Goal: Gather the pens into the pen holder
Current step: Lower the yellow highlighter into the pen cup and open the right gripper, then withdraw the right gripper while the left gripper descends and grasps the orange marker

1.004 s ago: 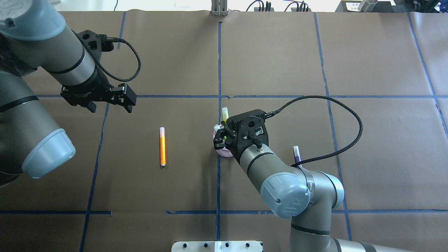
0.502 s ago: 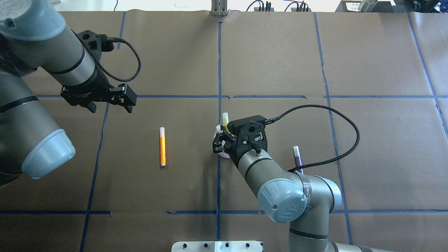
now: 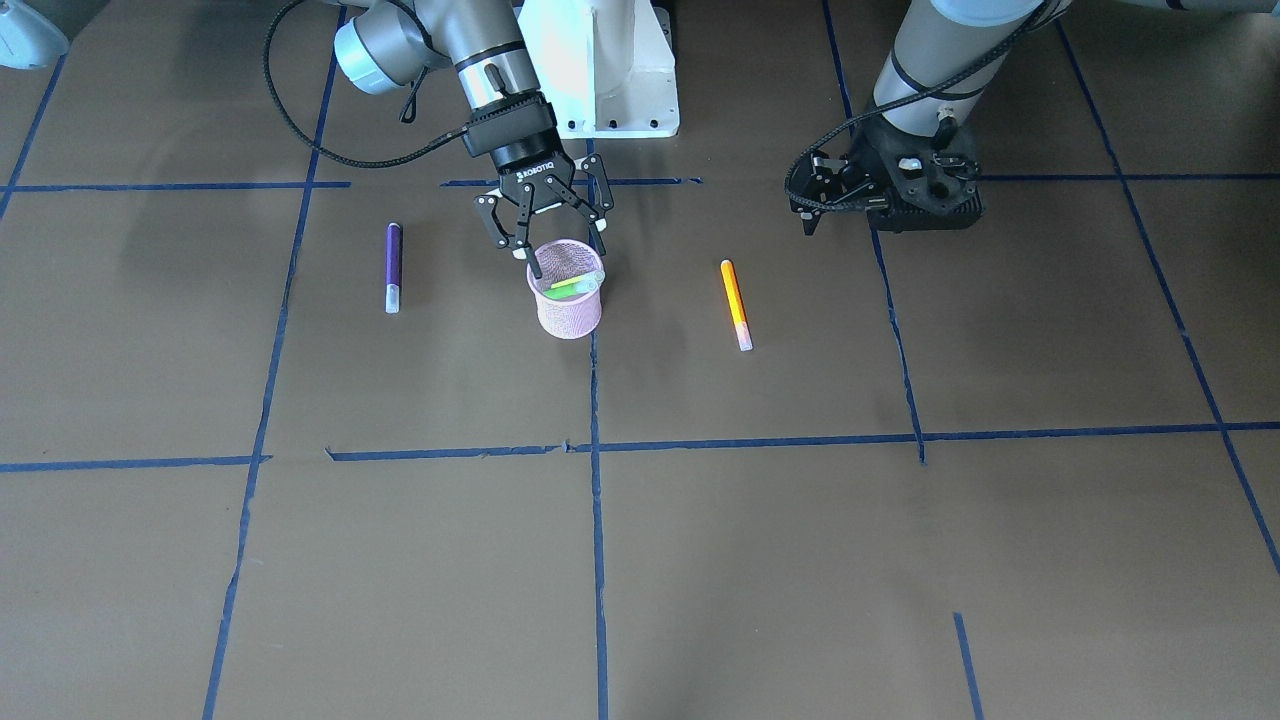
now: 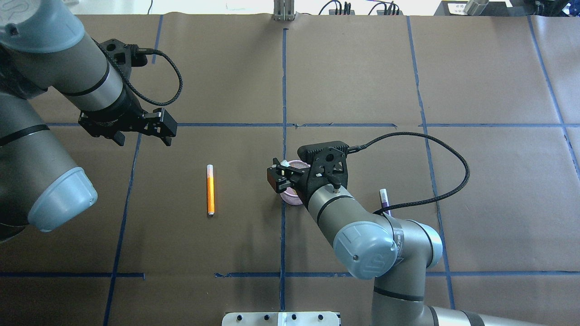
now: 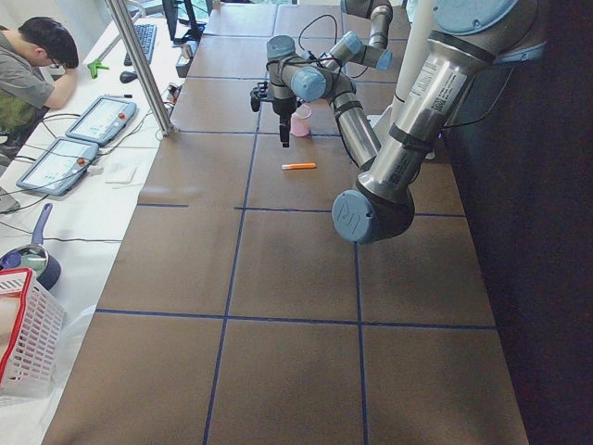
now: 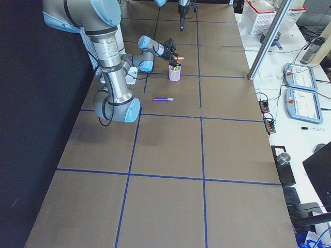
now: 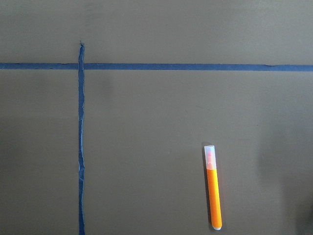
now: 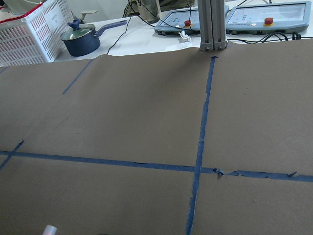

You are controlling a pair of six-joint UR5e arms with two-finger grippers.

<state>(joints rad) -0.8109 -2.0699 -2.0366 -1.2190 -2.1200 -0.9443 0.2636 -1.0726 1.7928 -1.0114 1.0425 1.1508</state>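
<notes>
The pink mesh pen holder (image 3: pixel 566 308) stands near the table's middle. The green pen (image 3: pixel 575 286) lies tilted inside it, its pale cap at the rim. My right gripper (image 3: pixel 566 252) is open just above the holder's rim, with nothing between its fingers; it also shows in the overhead view (image 4: pixel 277 177). The purple pen (image 3: pixel 392 266) lies flat to the holder's side under my right arm. The orange pen (image 4: pixel 210 190) lies flat on the other side and shows in the left wrist view (image 7: pixel 213 188). My left gripper (image 4: pixel 144 136) hangs open and empty, beyond the orange pen.
Blue tape lines (image 4: pixel 282 90) grid the brown paper table. A metal post (image 4: pixel 283 11) stands at the far edge. A white basket (image 8: pixel 29 29), a blue pan (image 8: pixel 80 40) and control tablets lie beyond it. The white robot base (image 3: pixel 600 70) is on my side.
The yellow pen stood tall out of the holder in my right gripper; it has sunk into the holder and the gripper has opened and turned. The left arm has not moved.
</notes>
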